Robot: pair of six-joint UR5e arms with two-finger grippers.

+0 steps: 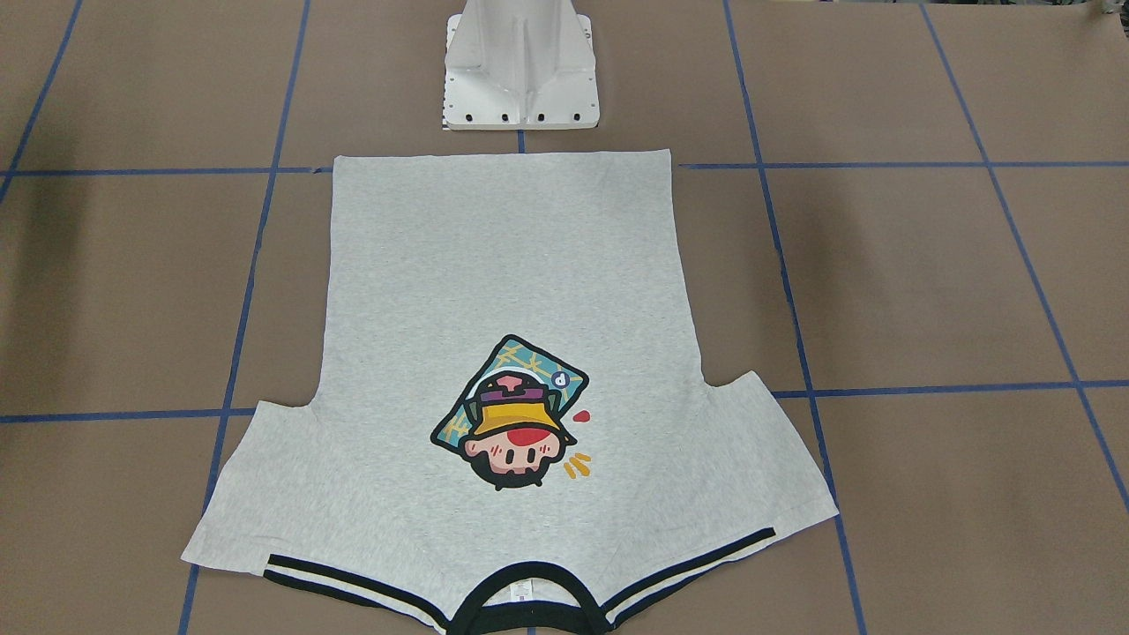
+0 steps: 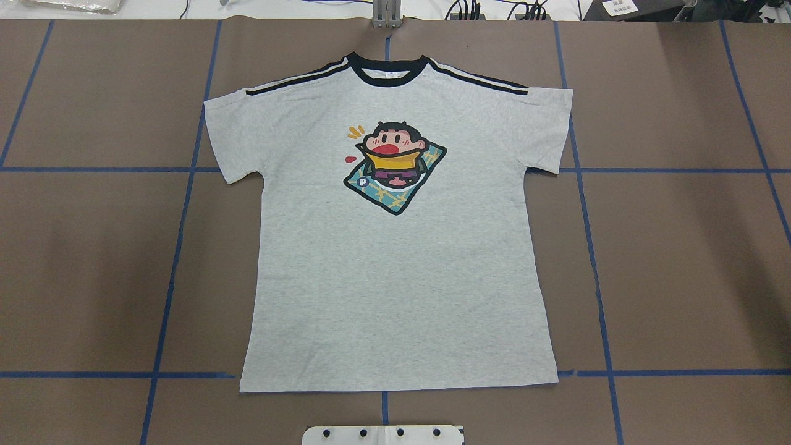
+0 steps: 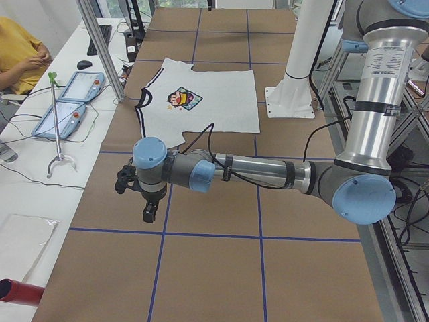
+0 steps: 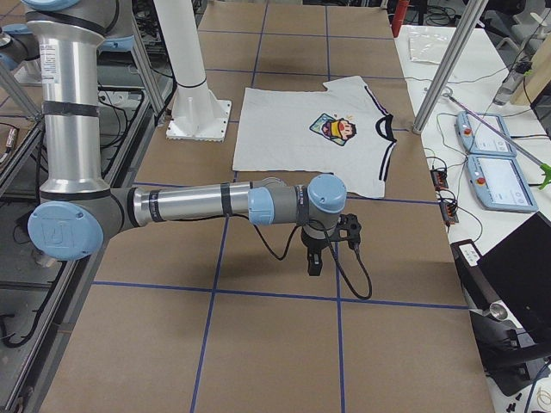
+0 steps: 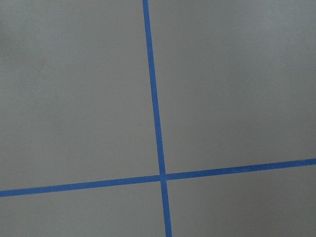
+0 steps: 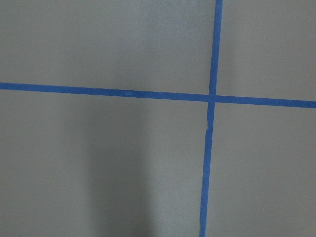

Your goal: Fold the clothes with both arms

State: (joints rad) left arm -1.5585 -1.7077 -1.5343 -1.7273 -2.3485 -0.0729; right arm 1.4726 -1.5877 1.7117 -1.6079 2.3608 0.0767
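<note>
T-shirt [image 2: 395, 278]: flat on desk [image 2: 680, 247], print up, collar 12 o'clock from robot.
Left arm [image 3: 261, 173], right arm [image 4: 189, 205]: jaws' opening cannot be told.

left arm [image 3: 261, 173]: upper link upright, forearm stretched out level, wrist bent down | left gripper [image 3: 148, 215]: points straight down, clear of any surface | right arm [image 4: 189, 205]: mirrored pose, forearm level | right gripper [image 4: 314, 265]: points straight down | jaws: spread unreadable (both grippers seen from side views only)
</note>
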